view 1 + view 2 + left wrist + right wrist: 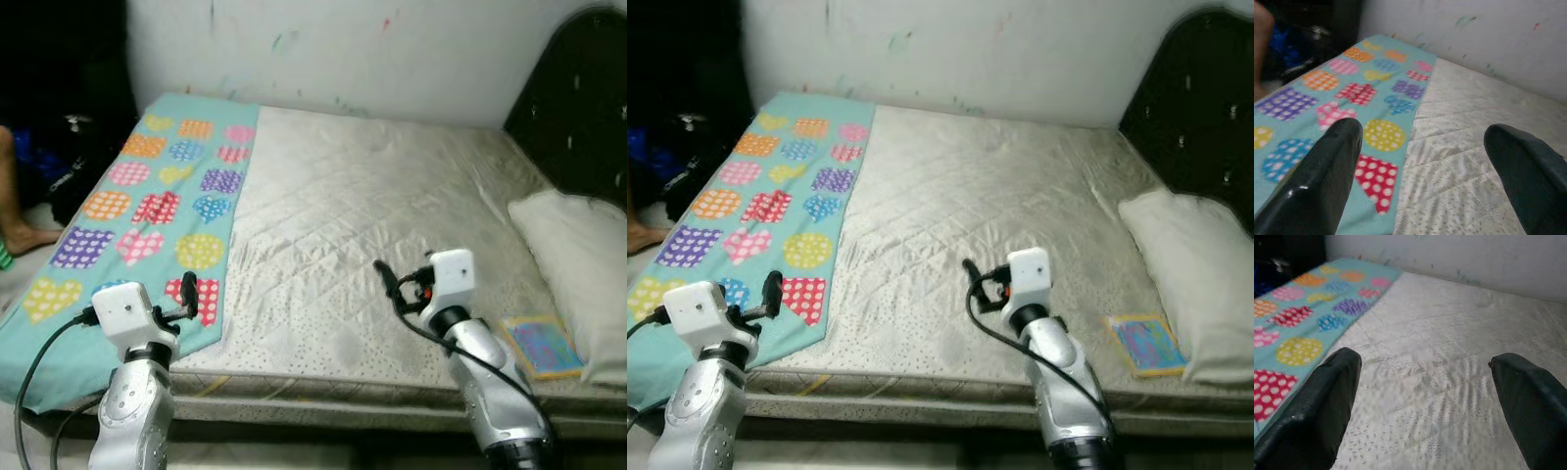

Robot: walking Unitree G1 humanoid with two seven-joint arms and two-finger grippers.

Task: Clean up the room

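Head cam gets the whole bed (372,225): pillow (573,264) at 3 o'clock, a small book (541,345) at 4 just beside it, teal spotty blanket (147,215) along the 9 o'clock side. A person's foot (24,235) shows past the blanket. Wrist cams see blanket, mattress and the wall behind. Left gripper (188,297) hovers over the blanket's near corner, right gripper (389,281) over bare mattress, both raised level, jaws spread wide.

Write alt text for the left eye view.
Two silver robot arms reach over a bare quilted beige mattress, left end effector above a turquoise blanket with dotted colourful shapes. A white pillow and small colourful book lie right.
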